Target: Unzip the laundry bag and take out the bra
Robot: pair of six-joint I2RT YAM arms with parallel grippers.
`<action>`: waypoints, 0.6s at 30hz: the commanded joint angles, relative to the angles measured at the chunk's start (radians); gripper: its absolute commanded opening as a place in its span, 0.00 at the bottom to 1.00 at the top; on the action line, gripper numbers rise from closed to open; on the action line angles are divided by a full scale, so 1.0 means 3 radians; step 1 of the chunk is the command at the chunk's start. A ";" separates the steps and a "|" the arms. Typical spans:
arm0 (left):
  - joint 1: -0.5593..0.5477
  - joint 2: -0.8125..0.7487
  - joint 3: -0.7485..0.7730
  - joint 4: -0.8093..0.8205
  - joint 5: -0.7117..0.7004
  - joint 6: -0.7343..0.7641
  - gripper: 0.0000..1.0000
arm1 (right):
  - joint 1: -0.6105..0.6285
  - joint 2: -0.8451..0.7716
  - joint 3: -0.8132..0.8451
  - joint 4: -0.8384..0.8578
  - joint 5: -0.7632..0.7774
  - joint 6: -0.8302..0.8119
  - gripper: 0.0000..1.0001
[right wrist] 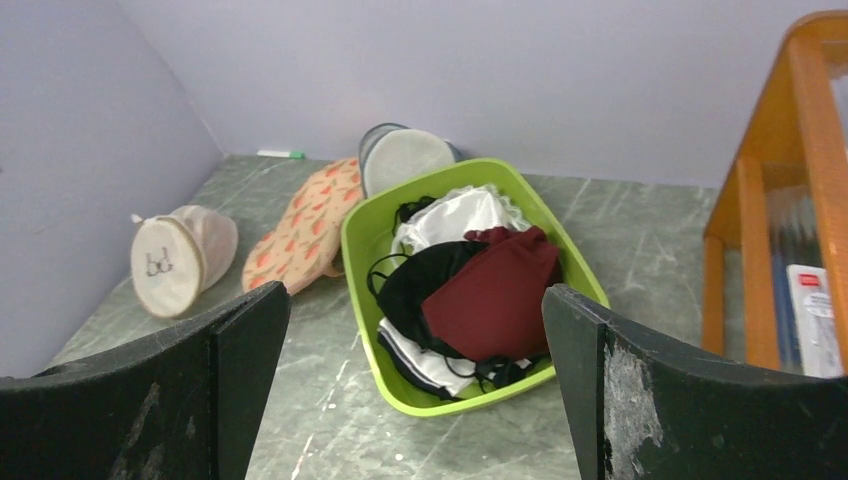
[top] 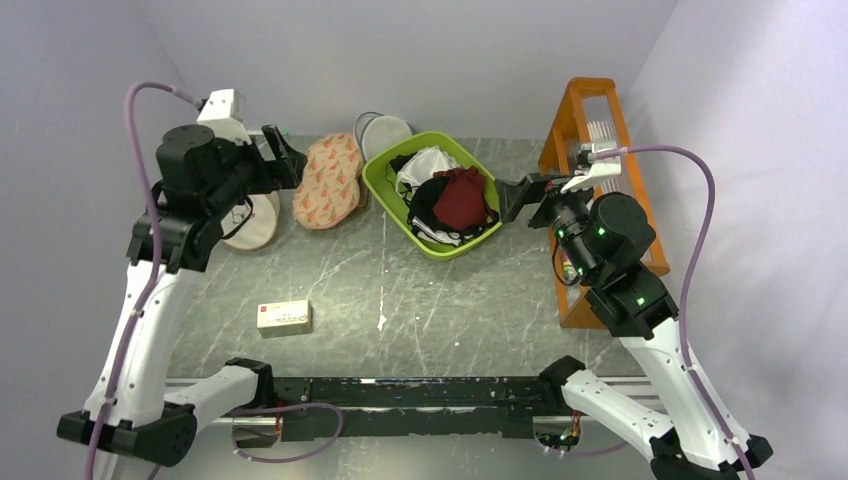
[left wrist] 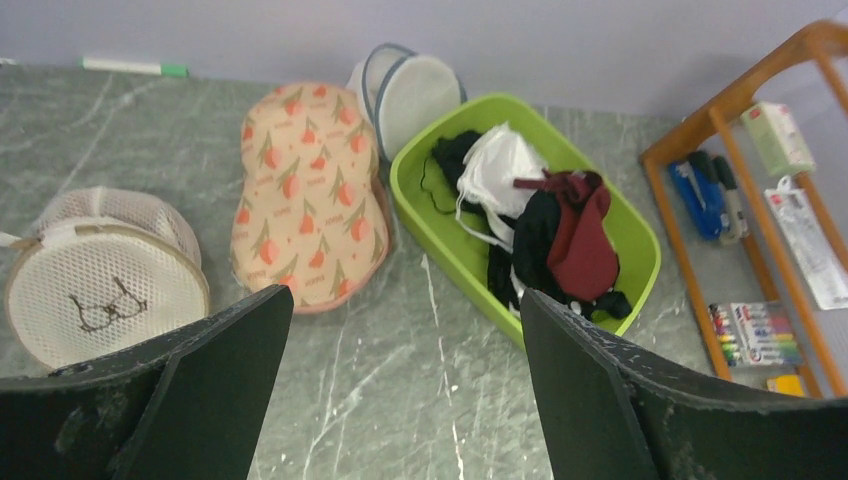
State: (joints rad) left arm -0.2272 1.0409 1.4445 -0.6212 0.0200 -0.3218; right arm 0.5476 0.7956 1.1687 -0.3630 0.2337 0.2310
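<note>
Laundry bag (top: 327, 182) lies closed against green basket's (top: 436, 250) left side, long axis pointing away from bases; left gripper (top: 285, 152), jaws apart, hovers just left, nearest; right gripper (top: 513, 197), jaws apart, beyond basket; bra unseen.

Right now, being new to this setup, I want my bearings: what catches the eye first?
A bright green basket heaped with clothes, a dark red garment on top, sits mid-table toward the back. Just left of it lies a peach flowered laundry bag, and an orange wooden rack stands along the right side.
</note>
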 commanded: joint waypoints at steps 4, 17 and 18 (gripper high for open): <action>0.0092 0.0458 -0.0064 -0.0312 0.0387 0.0135 0.96 | -0.0109 0.0031 0.0039 0.0237 -0.0691 0.0120 1.00; 0.0112 0.1723 -0.0214 -0.0175 0.0371 0.0267 0.96 | -0.0135 0.0210 -0.0083 0.0308 -0.2194 0.0168 1.00; 0.0113 0.1807 -0.0236 -0.0095 0.0307 0.0244 0.96 | -0.0137 0.0233 -0.0102 0.0297 -0.2281 0.0196 1.00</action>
State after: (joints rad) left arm -0.2039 1.5234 1.3834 -0.7052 0.1215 -0.2565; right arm 0.5144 0.8394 1.1568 -0.2729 -0.2932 0.2588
